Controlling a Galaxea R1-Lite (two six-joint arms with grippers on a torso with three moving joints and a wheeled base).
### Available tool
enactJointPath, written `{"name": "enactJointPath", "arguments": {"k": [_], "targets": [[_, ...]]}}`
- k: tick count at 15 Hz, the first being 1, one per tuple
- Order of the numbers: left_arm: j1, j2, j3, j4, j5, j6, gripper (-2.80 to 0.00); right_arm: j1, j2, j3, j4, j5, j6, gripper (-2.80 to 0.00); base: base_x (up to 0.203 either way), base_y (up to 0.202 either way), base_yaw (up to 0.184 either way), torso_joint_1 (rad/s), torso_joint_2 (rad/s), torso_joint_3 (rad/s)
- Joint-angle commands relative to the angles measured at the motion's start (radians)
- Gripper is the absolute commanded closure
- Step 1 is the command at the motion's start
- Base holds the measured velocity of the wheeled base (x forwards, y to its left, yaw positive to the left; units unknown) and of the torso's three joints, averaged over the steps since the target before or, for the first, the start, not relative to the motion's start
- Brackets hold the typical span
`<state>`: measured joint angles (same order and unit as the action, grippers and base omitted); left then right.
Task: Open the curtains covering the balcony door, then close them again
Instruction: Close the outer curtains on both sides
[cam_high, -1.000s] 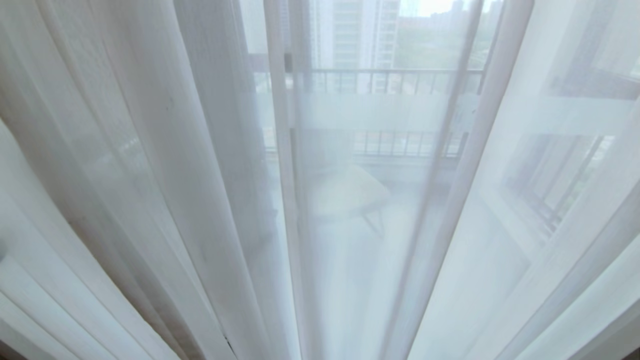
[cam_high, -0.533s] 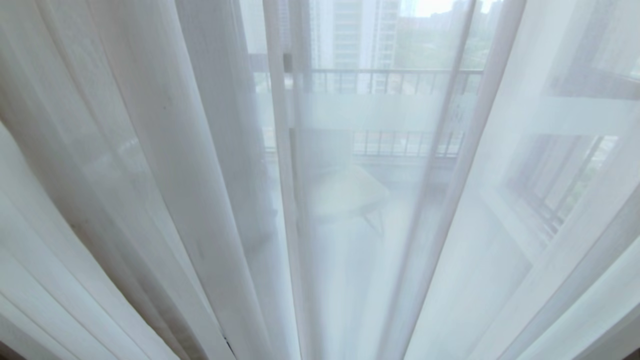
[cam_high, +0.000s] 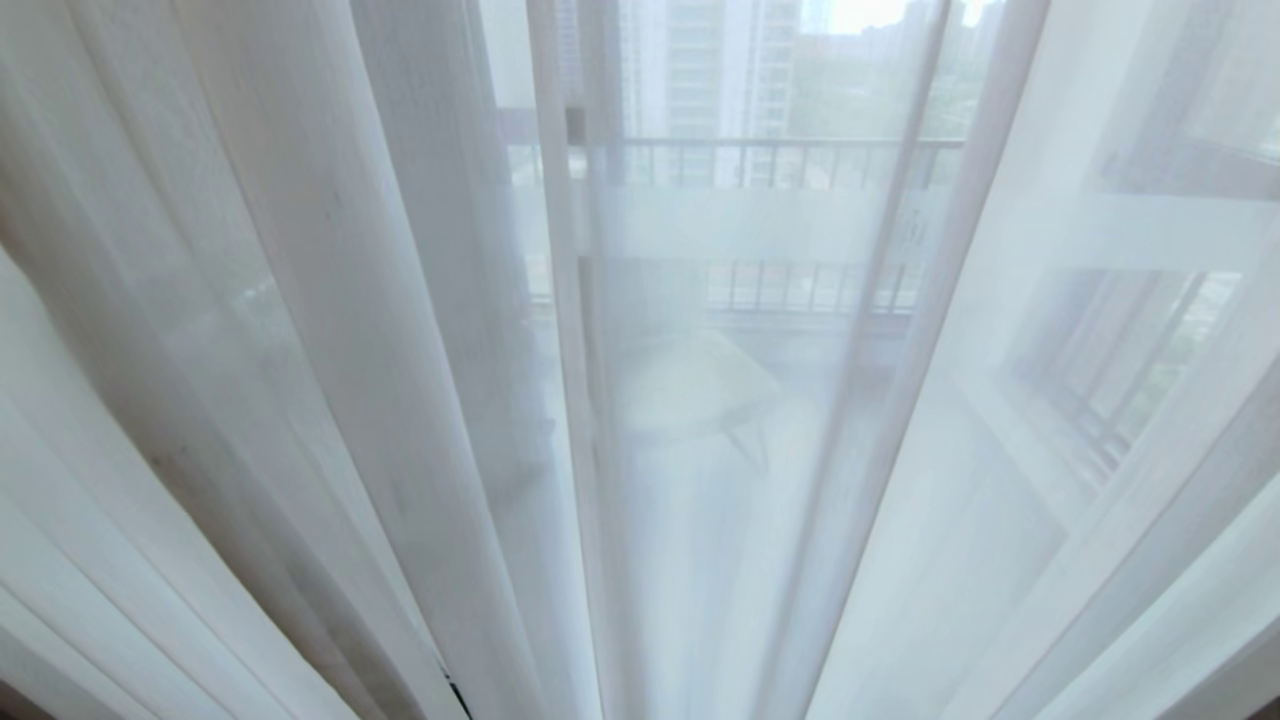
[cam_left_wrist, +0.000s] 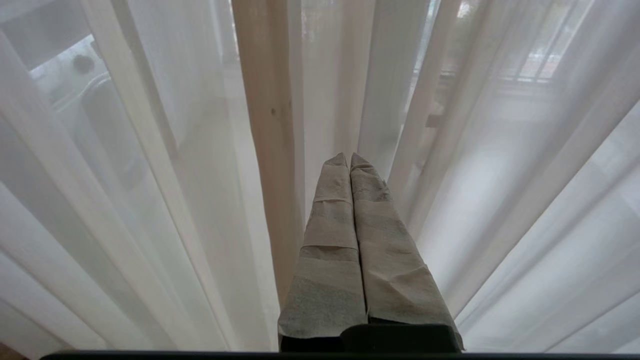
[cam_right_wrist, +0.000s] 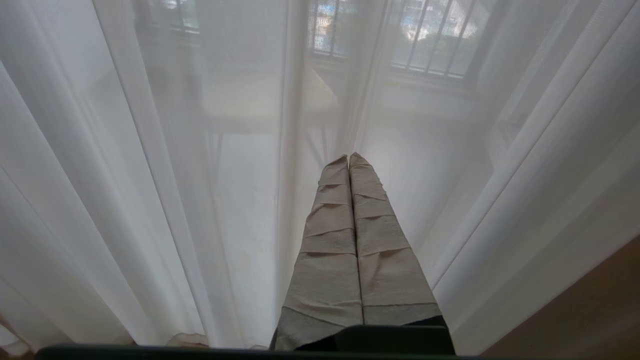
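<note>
The curtains (cam_high: 330, 330) hang across the whole head view, their long folds running floor to ceiling, with the balcony door (cam_high: 760, 220) dim behind (railing visible through them). The left gripper (cam_left_wrist: 349, 159) and right gripper (cam_right_wrist: 348, 159) point into the folds, fingers pressed together, pinching nothing.

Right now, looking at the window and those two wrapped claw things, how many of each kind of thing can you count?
Wrapped tools: 2, the left tool and the right tool, both shut.
Sheer white curtains: 1 set, hanging in folds.
Balcony railing behind the sheers: 1.
Pale chair on the balcony: 1.
Total: 5.
</note>
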<state>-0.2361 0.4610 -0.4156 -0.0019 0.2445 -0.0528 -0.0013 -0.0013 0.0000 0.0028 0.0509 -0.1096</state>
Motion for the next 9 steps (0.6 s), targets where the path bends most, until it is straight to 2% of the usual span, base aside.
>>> {"name": "enactJointPath", "arguments": {"k": [1, 2, 4, 6, 9], "targets": [[0.102, -0.036, 0.062, -0.001, -0.047, -0.001, 0.0, 0.0, 0.001, 0.0, 0.0, 0.001, -0.001, 0.0, 0.0, 0.0, 0.0, 0.0, 0.0, 0.0], [0.133, -0.052, 0.113, -0.001, -0.111, -0.002, 0.0, 0.0, 0.001, 0.0, -0.001, 0.0, -0.001, 0.0, 0.0, 0.0, 0.0, 0.0, 0.0, 0.0], [0.177, -0.095, 0.188, -0.001, -0.19, -0.002, 0.0, 0.0, 0.001, 0.0, -0.001, 0.001, -0.001, 0.0, 0.0, 0.0, 0.0, 0.0, 0.0, 0.0], [0.191, -0.177, 0.241, 0.0, -0.222, -0.002, 0.0, 0.0, 0.001, 0.0, 0.0, 0.001, -0.001, 0.0, 0.0, 0.0, 0.0, 0.0, 0.0, 0.0], [0.232, -0.34, 0.337, 0.002, -0.231, 0.0, 0.0, 0.0, 0.001, 0.0, 0.0, 0.001, 0.001, 0.0, 0.0, 0.0, 0.0, 0.0, 0.0, 0.0]]}}
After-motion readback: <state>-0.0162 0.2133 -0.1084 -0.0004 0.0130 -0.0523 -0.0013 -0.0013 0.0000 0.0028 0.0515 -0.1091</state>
